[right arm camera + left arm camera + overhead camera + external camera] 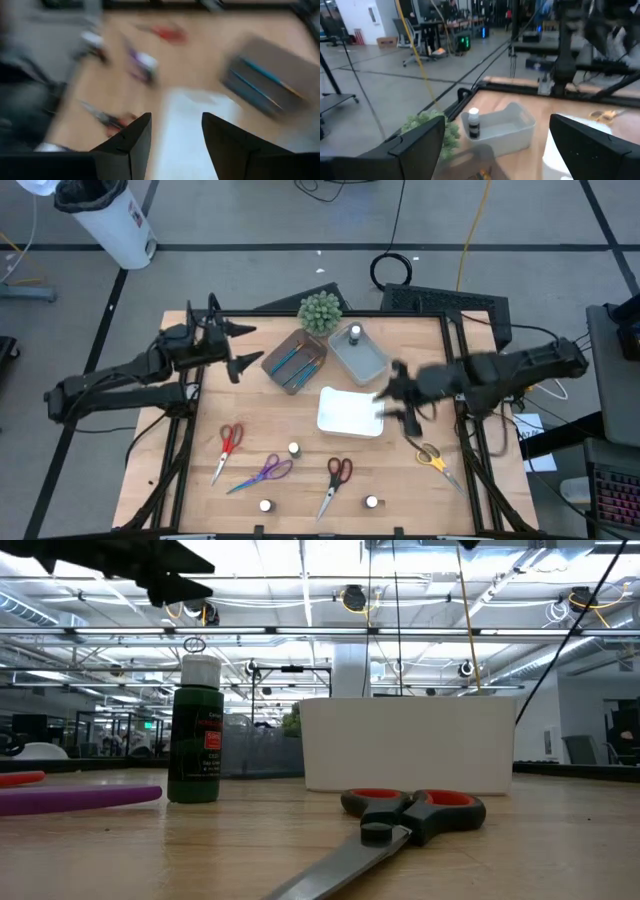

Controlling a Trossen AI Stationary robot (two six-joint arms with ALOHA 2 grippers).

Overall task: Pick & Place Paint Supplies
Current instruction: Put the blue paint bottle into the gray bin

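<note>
Two trays sit side by side toward the table's (215,490) twelve o'clock edge. The brown tray (296,363) holds several thin brushes (290,361) with blue handles, lying along its length. Just at its three o'clock is the pale blue-grey tray (366,360), with one white-capped dark bottle (354,333) standing upright in its far corner. The white tray (345,414) lies at five o'clock from the brown one. A round green spiky plant (320,311) stands at twelve o'clock, just beside the brown tray and the pale blue-grey one.

Nearer the six o'clock edge the loose supplies are spread apart: red scissors (229,444) at eight o'clock, purple scissors (264,473) beside them, a second pair of red scissors (335,480) at six o'clock, and yellow-handled scissors (435,461) at four o'clock. Three more white-capped bottles stand among them: one bottle (294,449) between the purple and second red scissors, one bottle (265,505) by the near edge, and one bottle (371,502) at five o'clock.

The left gripper (238,349) hangs over the table at ten o'clock, just beside the brown tray, its fingers spread and holding nothing. The right gripper (392,402) hovers at the white tray's three o'clock edge, blurred; in its wrist view its fingers (131,142) stand apart with nothing between them, above the white tray.
</note>
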